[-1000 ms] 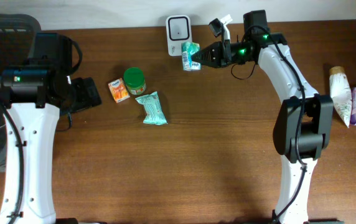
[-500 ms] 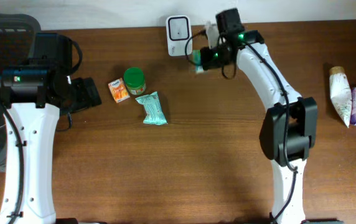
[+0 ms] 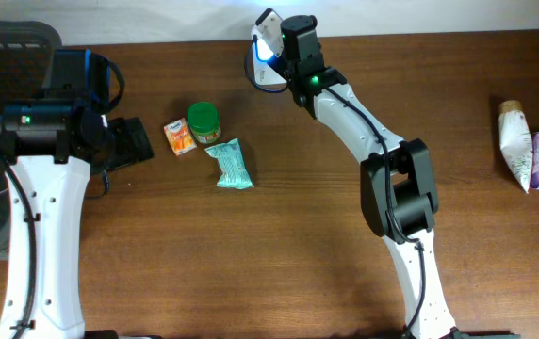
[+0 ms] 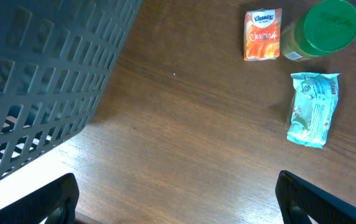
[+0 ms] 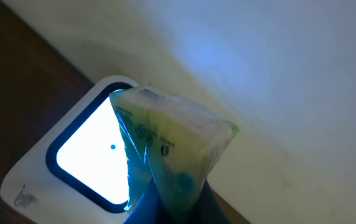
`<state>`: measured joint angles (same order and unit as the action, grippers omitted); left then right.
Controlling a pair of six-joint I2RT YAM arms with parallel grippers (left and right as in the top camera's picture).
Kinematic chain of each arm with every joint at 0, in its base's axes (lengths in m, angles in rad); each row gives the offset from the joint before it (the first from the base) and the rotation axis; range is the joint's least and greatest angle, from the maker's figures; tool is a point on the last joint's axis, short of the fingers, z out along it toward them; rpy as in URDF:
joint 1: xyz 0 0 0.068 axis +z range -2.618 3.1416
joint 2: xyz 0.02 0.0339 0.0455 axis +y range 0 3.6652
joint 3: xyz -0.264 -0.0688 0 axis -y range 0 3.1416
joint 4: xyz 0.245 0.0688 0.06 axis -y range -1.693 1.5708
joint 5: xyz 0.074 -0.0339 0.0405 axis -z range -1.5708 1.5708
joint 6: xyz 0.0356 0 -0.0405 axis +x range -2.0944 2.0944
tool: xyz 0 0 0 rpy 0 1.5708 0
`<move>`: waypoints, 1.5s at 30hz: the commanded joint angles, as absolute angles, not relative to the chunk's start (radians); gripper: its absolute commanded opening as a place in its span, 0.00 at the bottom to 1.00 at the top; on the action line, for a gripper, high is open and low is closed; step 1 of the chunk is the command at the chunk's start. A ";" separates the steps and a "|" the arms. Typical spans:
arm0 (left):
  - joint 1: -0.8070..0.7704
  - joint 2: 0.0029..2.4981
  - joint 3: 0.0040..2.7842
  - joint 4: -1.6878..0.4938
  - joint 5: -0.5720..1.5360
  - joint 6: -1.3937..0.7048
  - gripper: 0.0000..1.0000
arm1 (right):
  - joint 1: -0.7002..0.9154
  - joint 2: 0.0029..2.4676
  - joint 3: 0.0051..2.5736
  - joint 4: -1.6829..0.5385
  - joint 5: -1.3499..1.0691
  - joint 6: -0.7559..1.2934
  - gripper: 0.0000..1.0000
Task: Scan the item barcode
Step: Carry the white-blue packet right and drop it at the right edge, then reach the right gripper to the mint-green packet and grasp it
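At the far edge of the surface (image 3: 279,235), the right pincer (image 5: 172,202) is clenched on a small packet (image 5: 175,140) and holds it up right in front of the scanner (image 5: 81,155). The scanner's window glows bright white. The packet covers one side of it, very near or touching; I cannot tell which. It is held this way so the light can fall on the bar lines, though I cannot see those lines. I think the scan is happening now or is about to. The left pincer (image 4: 177,202) is wide apart with nothing in it. It hangs beside the dark basket (image 4: 41,74), well out of the way. A green-lid jar (image 4: 327,28), an orange tissue pack (image 4: 262,35) and a blue-green wrapper (image 4: 313,109) lie together on the surface, maybe waiting their turn.
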<state>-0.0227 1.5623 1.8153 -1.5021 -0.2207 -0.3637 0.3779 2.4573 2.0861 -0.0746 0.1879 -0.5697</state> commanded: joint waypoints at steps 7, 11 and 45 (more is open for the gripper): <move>-0.017 1.555 1.819 -1.501 -0.222 -0.374 0.99 | 0.138 2.319 2.105 -0.585 0.390 0.012 0.04; -0.017 1.555 1.819 -1.501 -0.222 -0.374 0.99 | -0.130 2.320 2.103 -0.965 0.389 0.028 0.04; -0.017 1.555 1.819 -1.501 -0.222 -0.374 0.99 | 0.726 2.313 1.935 -0.765 -0.159 0.166 0.75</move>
<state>-0.0227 1.5623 1.8153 -1.5017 -0.2207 -0.3637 0.7330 2.2833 1.9461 -0.7837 -0.1974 0.1585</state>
